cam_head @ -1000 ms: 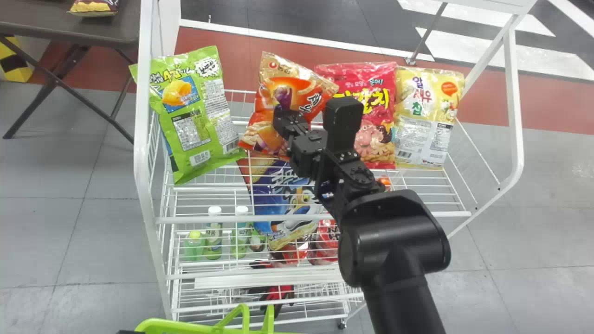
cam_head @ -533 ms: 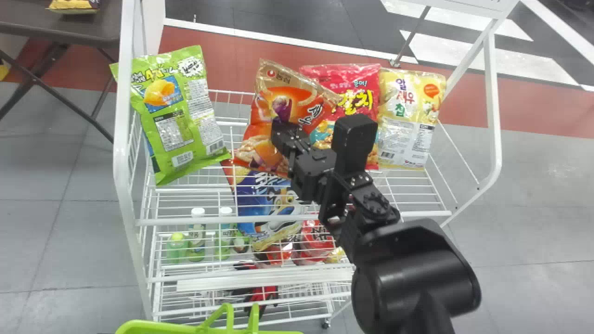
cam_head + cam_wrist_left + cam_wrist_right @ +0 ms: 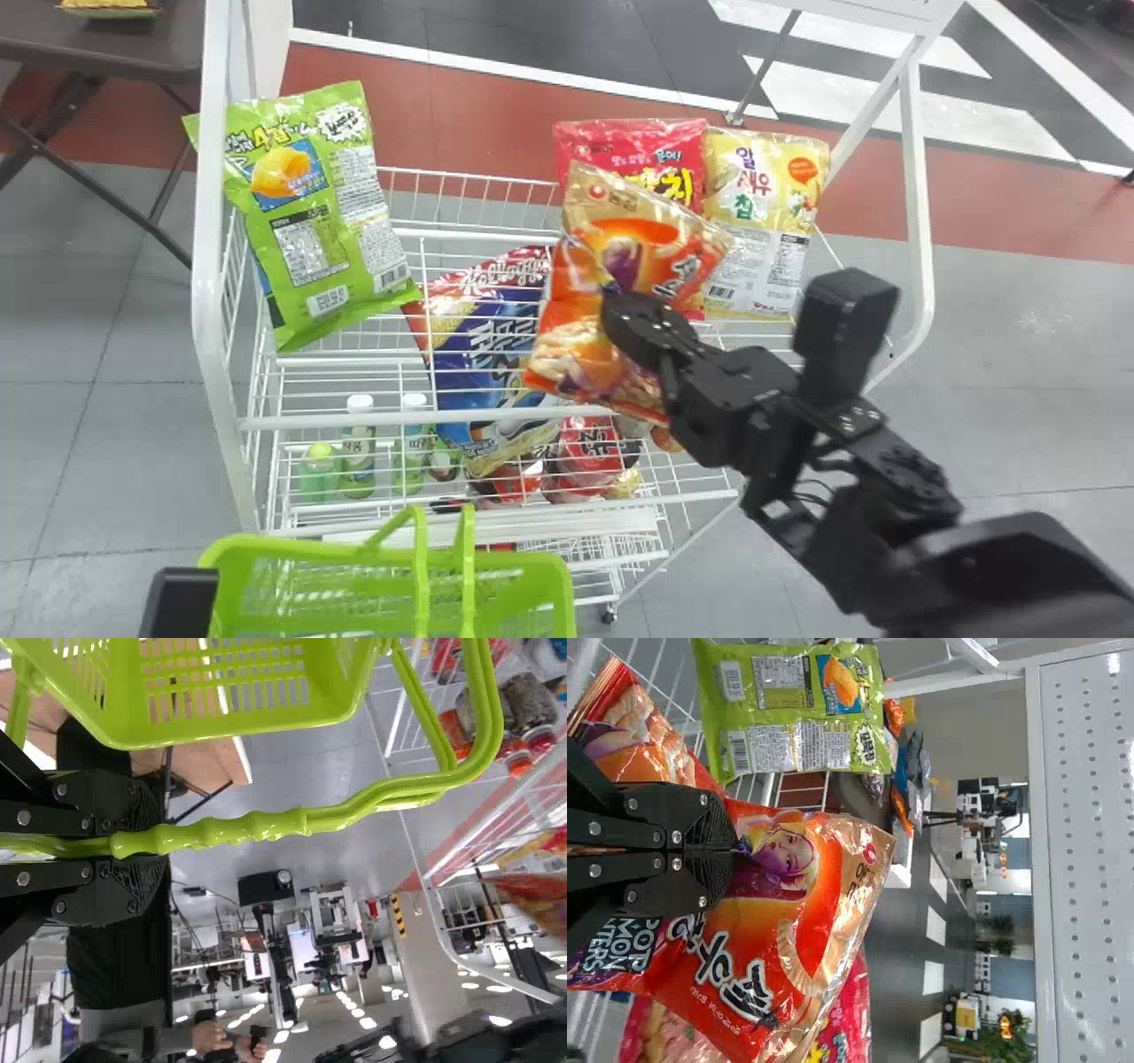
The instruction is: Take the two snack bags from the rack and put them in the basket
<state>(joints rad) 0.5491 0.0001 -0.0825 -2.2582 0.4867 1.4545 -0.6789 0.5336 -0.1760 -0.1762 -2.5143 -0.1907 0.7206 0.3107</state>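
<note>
Right gripper (image 3: pixel 731 849): pinching the mid-front of an orange-and-tan, glossy film snack bag (image 3: pixel 567 350) at the white wire rack (image 3: pixel 354 418) | Left gripper (image 3: pixel 149 844): clasped on the handle (image 3: pixel 257 827) of the lime-green, slotted plastic basket (image 3: pixel 310 551) | Handling: probably light, soft, slippery, crushable inside; best gripped by gathered film, gently.

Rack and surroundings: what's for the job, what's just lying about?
Job: orange bag in right gripper; basket, handle in left gripper; rack. Second bag: can't tell which.

Lying about: bottles, dark table.
</note>
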